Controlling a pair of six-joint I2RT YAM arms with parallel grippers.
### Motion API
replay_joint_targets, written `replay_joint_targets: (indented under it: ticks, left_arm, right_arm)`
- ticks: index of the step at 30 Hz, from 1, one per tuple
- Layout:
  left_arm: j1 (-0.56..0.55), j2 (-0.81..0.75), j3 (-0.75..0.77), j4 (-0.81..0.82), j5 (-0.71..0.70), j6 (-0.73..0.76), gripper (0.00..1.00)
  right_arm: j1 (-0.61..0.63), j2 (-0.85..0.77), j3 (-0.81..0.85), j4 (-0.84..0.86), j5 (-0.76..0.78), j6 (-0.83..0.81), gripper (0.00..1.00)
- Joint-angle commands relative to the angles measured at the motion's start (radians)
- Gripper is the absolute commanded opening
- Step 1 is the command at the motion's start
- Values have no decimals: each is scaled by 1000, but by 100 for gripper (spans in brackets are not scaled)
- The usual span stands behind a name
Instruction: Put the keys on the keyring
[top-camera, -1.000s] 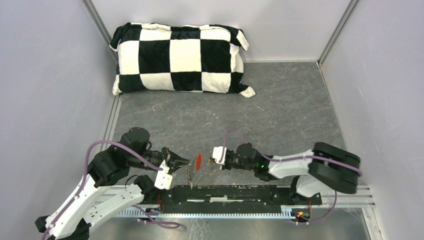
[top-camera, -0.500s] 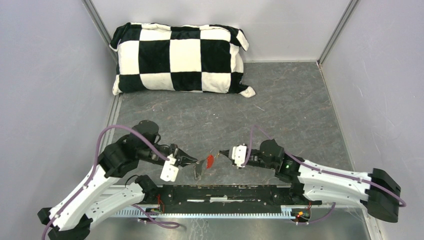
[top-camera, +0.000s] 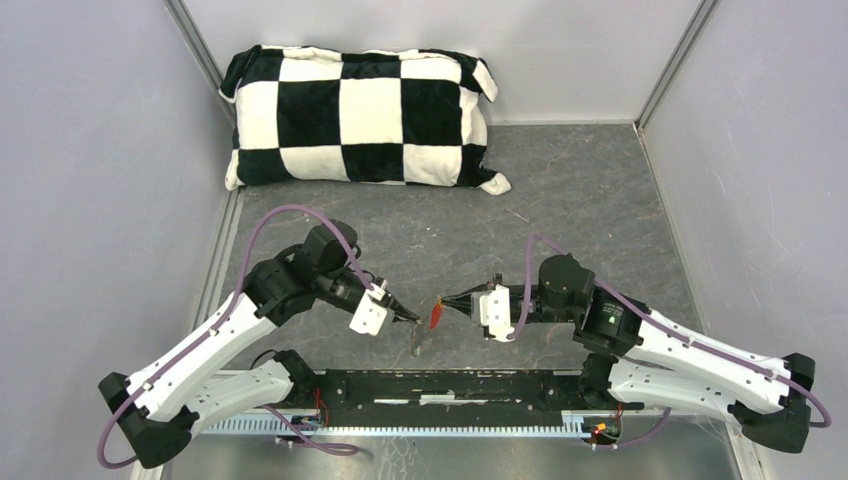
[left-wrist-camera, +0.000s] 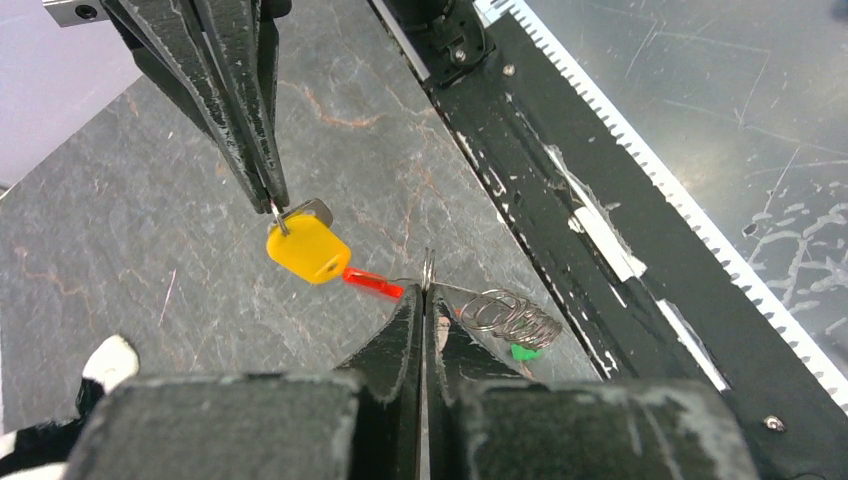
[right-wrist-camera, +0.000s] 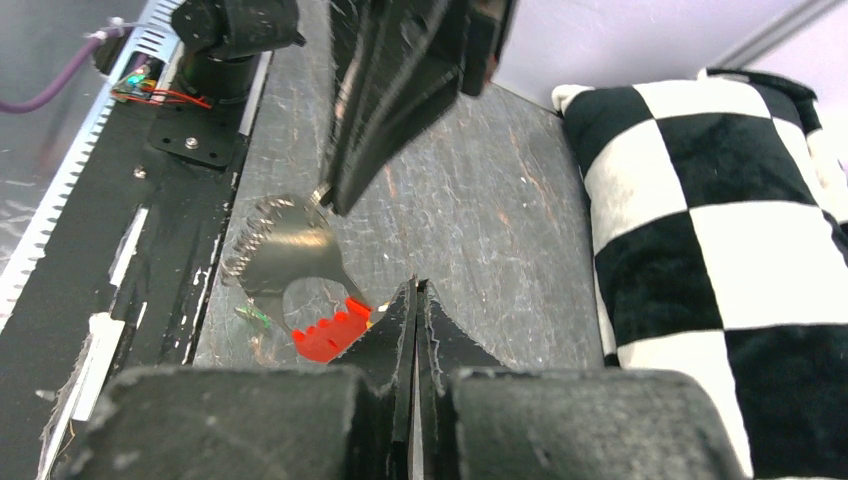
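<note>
Both hands meet over the near part of the grey worktop (top-camera: 580, 210), close to the black rail (top-camera: 450, 385) along its front edge. The left hand (left-wrist-camera: 424, 298) is pressed together, pinching a thin metal loop of the keyring (left-wrist-camera: 508, 318). The keyring's coiled grey wire sits just beside the fingertips, and the red tag (left-wrist-camera: 372, 283) sticks out on the other side. The right hand (left-wrist-camera: 277, 200) is pressed together too, pinching the yellow key (left-wrist-camera: 308, 250) by its edge, and the key touches the end of the red tag. The green key (left-wrist-camera: 522, 351) shows only as a small green bit under the coil. A black-and-white checked pillow (top-camera: 360, 117) lies against the far wall, well apart from all this.
</note>
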Motion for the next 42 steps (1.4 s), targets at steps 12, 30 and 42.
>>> replay_joint_targets:
  ticks: [12, 30, 42]
  left_arm:
    - [14, 47, 85, 253, 166, -213, 2]
    - [14, 63, 85, 350, 225, -308, 2]
    - [14, 46, 45, 290, 195, -180, 2]
  right_arm:
    - [-4, 12, 205, -239, -100, -237, 1]
    - [21, -34, 210, -226, -110, -277, 0]
    - [45, 21, 227, -229, -100, -276, 1]
